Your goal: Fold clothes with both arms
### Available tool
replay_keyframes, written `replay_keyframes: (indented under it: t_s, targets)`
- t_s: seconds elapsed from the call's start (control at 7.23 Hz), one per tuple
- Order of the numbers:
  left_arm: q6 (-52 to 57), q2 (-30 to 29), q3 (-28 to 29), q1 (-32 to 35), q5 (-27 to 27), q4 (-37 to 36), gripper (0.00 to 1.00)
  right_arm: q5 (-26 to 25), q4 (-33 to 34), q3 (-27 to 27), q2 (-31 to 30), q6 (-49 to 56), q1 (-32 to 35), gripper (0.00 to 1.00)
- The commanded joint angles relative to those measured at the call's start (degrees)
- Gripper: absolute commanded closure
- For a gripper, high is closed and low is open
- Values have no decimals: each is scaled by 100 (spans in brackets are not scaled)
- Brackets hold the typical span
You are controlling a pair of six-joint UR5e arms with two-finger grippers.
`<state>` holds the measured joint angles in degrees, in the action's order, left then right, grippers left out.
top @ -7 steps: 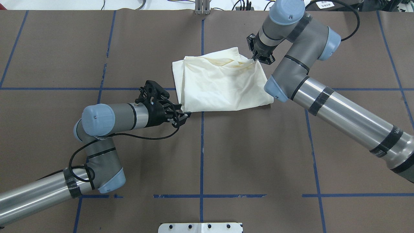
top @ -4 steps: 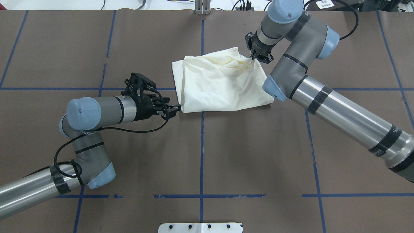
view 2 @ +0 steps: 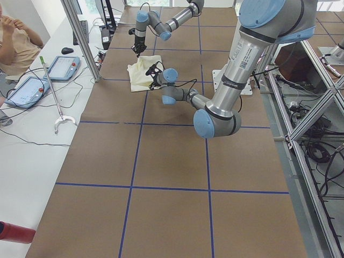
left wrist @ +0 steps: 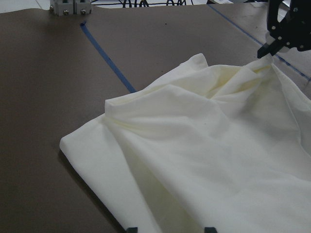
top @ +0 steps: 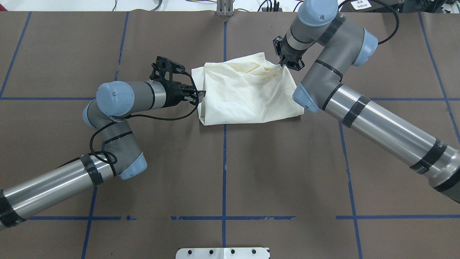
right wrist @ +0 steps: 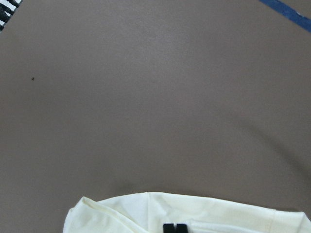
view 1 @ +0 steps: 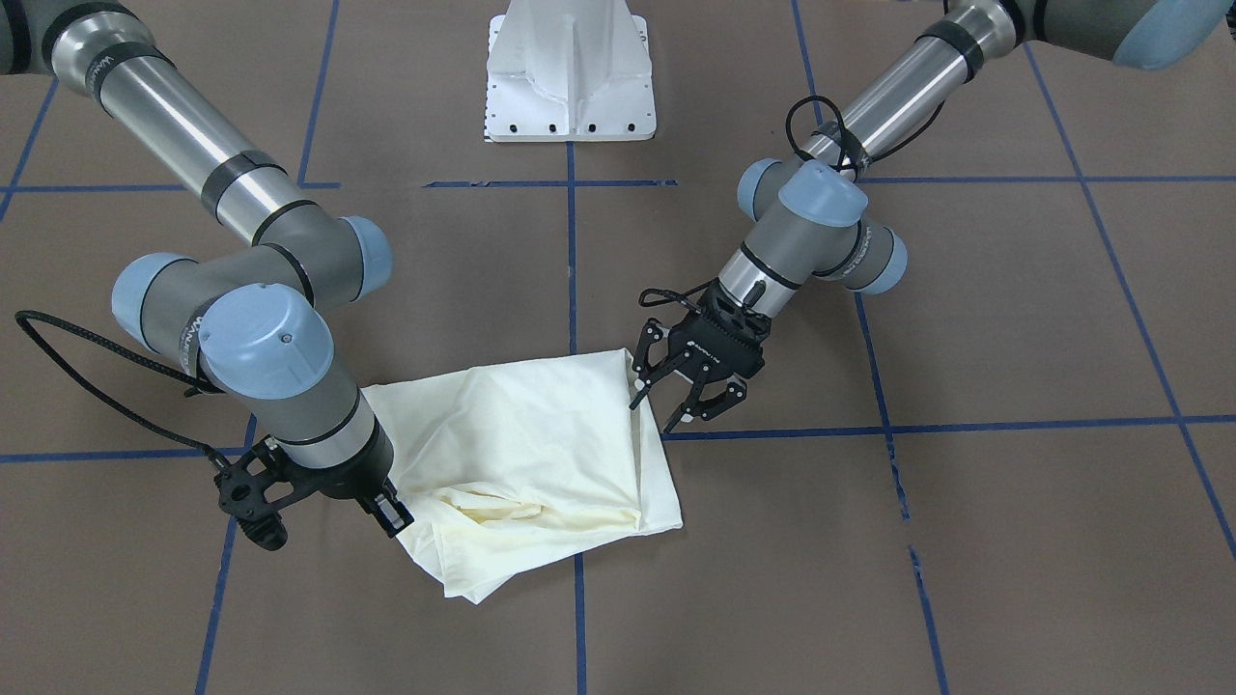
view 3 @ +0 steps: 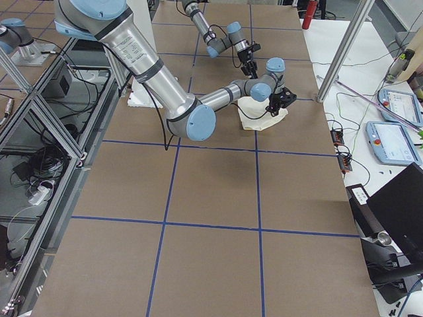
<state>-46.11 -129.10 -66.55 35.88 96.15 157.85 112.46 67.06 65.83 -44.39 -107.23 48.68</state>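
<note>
T-shirt (top: 248, 95), plain side up: far corner pinched by the right gripper (top: 284, 65); left gripper (top: 200, 94) (jaws spread, empty) is set just beside the opposite edge.

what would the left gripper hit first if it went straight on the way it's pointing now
The cream T-shirt. The left gripper is open and aimed at the shirt's near folded edge, which fills the left wrist view just ahead of its tips; whether it already touches is unclear.
</note>
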Motion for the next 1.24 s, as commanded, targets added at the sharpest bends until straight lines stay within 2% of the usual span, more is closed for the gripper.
replay_keyframes:
  t_s: [0.0, 0.41, 0.69, 0.83, 1.11]
  targets:
    - [6, -396, 573, 165, 35, 175, 48, -22, 9, 0, 9, 79, -8, 1]
    - [6, -501, 739, 244, 10, 176, 49, -31, 9, 9, -17, 245, 18, 0]
    - [-64, -441, 697, 568, 71, 115, 49, 56, 17, 113, -174, 1191, 386, 0]
    - [-64, -162, 540, 744, 141, 71, 56, 361, 26, 288, -437, 2057, 710, 0]
    - [-3, 970, -275, 1532, 1330, -131, 59, 1484, 53, 378, -982, 3912, 1631, 0]
